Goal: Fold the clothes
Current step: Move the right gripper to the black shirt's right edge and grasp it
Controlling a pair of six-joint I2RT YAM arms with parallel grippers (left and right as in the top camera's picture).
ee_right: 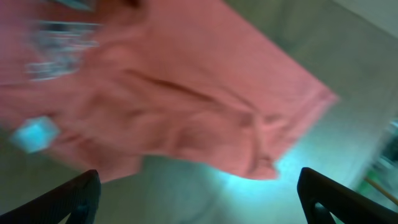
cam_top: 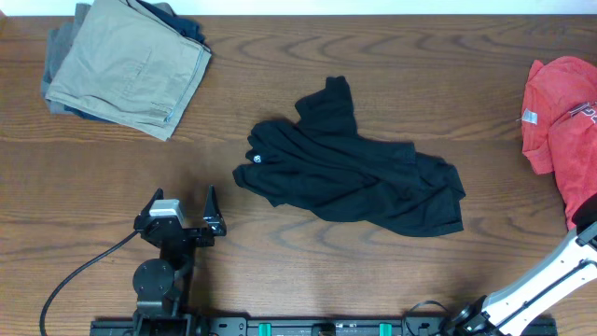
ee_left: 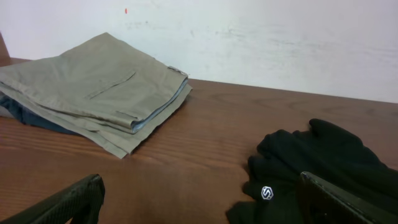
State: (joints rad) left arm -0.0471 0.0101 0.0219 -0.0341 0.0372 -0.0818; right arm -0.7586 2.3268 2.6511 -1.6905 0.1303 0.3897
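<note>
The clothes, a crumpled black garment (cam_top: 350,173), lie in the middle of the wooden table with a small white round logo (cam_top: 256,159) near their left end. My left gripper (cam_top: 184,207) stands open just left of and nearer than that end, touching nothing. In the left wrist view the garment (ee_left: 329,155) and its logo (ee_left: 267,193) lie by the right finger, and the gripper (ee_left: 199,202) has bare table between its fingers. My right gripper (ee_right: 199,199) is open and empty, hovering over a blurred red cloth (ee_right: 174,81). Both arms show overhead.
Folded khaki trousers (cam_top: 126,61) sit on darker clothing at the back left, also seen as khaki trousers (ee_left: 93,87) in the left wrist view. A red T-shirt (cam_top: 564,112) with white letters lies at the right edge. A black cable (cam_top: 84,271) runs from the left gripper.
</note>
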